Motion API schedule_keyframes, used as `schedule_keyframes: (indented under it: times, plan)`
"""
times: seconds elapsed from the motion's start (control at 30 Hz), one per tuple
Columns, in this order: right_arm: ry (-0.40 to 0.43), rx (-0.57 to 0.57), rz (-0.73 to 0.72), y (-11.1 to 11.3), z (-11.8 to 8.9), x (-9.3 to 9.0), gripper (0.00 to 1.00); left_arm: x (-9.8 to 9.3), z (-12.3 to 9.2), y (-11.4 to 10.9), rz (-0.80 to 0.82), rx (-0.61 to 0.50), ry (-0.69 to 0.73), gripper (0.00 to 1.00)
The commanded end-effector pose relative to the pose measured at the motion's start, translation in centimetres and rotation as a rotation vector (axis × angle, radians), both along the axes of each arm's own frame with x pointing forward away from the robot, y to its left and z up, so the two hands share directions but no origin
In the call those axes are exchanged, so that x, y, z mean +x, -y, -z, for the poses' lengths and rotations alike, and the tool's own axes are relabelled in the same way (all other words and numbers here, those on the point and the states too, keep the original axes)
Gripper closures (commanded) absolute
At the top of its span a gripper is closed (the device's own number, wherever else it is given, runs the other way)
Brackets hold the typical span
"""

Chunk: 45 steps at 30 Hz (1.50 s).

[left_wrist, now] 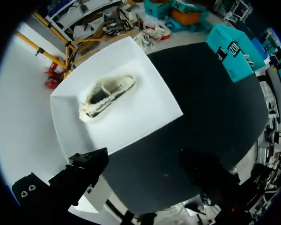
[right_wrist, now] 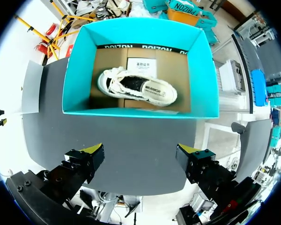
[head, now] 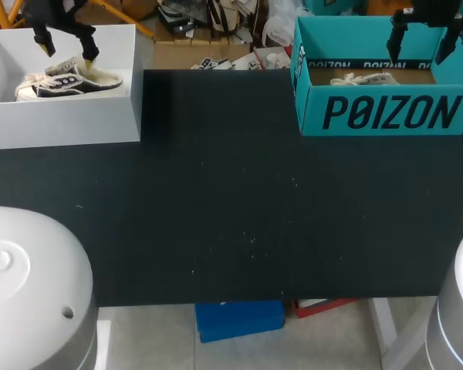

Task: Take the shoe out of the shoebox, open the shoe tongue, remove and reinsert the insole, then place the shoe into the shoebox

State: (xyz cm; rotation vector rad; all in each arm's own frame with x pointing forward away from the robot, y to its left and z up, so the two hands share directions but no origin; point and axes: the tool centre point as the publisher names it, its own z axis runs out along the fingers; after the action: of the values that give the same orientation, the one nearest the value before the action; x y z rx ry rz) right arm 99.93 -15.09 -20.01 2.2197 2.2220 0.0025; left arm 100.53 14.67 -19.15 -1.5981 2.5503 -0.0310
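Observation:
A black and white shoe (head: 69, 82) sits upright in the white shoebox (head: 62, 123) at the table's far left. My left gripper (head: 66, 51) hangs open just above it; in the left wrist view the shoe (left_wrist: 107, 95) lies ahead of the gripper (left_wrist: 145, 164), apart from the fingers. A white shoe (head: 363, 79) lies in the teal shoebox (head: 386, 112) at the far right. Above that box my right gripper (head: 419, 51) hangs open. In the right wrist view the white shoe (right_wrist: 136, 86) lies ahead of the spread yellow-tipped gripper (right_wrist: 140, 152), untouched.
The black table top (head: 216, 208) stretches between the two boxes and toward the front edge. The teal shoebox (left_wrist: 234, 51) also shows in the left wrist view, across the table from the white shoebox (left_wrist: 145, 117).

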Motion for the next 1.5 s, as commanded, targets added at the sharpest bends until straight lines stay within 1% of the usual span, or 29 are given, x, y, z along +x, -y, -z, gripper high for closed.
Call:
schedule_keyframes:
  times: [0.03,0.47,0.53,0.57,0.63,0.67,0.73,0.8,0.83,0.9,0.93,0.97,1.03,1.07,1.1,1.2,1.23,1.3,1.37,1.5]
  plan:
    - [-0.001,0.0,0.001,0.0,0.0,0.0,0.0,-0.2,1.1,-0.7,0.722,0.062,0.117,0.0]
    - [-0.001,0.0,0.001,0.0,0.0,0.0,0.0,-0.2,1.1,-0.7,0.722,0.062,0.117,0.0]
    - [-0.001,0.0,0.001,0.0,0.0,0.0,0.0,0.1,1.7,-1.2,0.813,0.102,0.076,0.0]
    - [-0.001,0.0,0.001,0.0,0.0,0.0,0.0,0.3,1.8,-1.7,0.821,0.105,0.077,0.0]
    - [-0.001,0.0,0.001,0.0,0.0,0.0,0.0,0.9,2.2,-2.8,0.859,0.1,0.052,0.0]
    - [-0.001,0.0,0.001,0.0,0.0,0.0,0.0,1.3,2.4,-3.4,0.842,0.08,0.049,0.0]
    - [-0.001,0.0,0.001,0.0,0.0,0.0,0.0,2.1,2.9,-4.3,0.853,0.091,0.029,0.0]
    - [-0.001,0.0,0.001,0.0,0.0,0.0,0.0,2.9,3.3,-5.0,0.843,0.06,0.022,0.0]
    - [-0.001,0.0,0.001,0.0,0.0,0.0,0.0,3.3,3.6,-5.3,0.847,0.063,0.019,0.09]
    - [-0.001,0.0,0.001,0.0,0.0,0.0,0.0,4.1,4.1,-5.9,0.837,0.03,0.014,0.18]
    - [-0.001,0.0,0.001,0.0,0.0,0.0,0.0,4.5,4.4,-6.1,0.839,0.034,0.012,0.34]
    - [-0.001,0.0,0.001,0.0,0.0,0.0,0.0,5.0,4.7,-6.4,0.835,0.045,0.005,0.4]
    - [-0.001,0.0,0.001,0.0,0.0,0.0,0.0,5.8,5.2,-7.0,0.832,0.053,-0.003,0.33]
    - [-0.001,0.0,0.001,0.0,0.0,0.0,0.0,6.3,5.4,-7.2,0.826,0.062,-0.007,0.27]
    - [-0.001,0.0,0.001,0.0,0.0,0.0,0.0,6.8,5.7,-7.5,0.826,0.069,-0.01,0.26]
    - [-0.001,0.0,0.001,0.0,0.0,0.0,0.0,8.4,6.4,-8.2,0.816,0.09,-0.018,0.28]
    - [-0.001,0.0,0.001,0.0,0.0,0.0,0.0,9.0,6.7,-8.4,0.816,0.091,-0.018,0.26]
    - [-0.001,0.0,0.001,0.0,0.0,0.0,0.0,10.2,7.3,-8.7,0.819,0.097,-0.019,0.28]
    - [-0.001,0.0,0.001,0.0,0.0,0.0,0.0,11.3,8.1,-8.9,0.819,0.104,-0.03,0.38]
    - [-0.001,0.0,0.001,0.0,0.0,0.0,0.0,12.8,9.7,-9.4,0.822,0.114,-0.052,0.41]
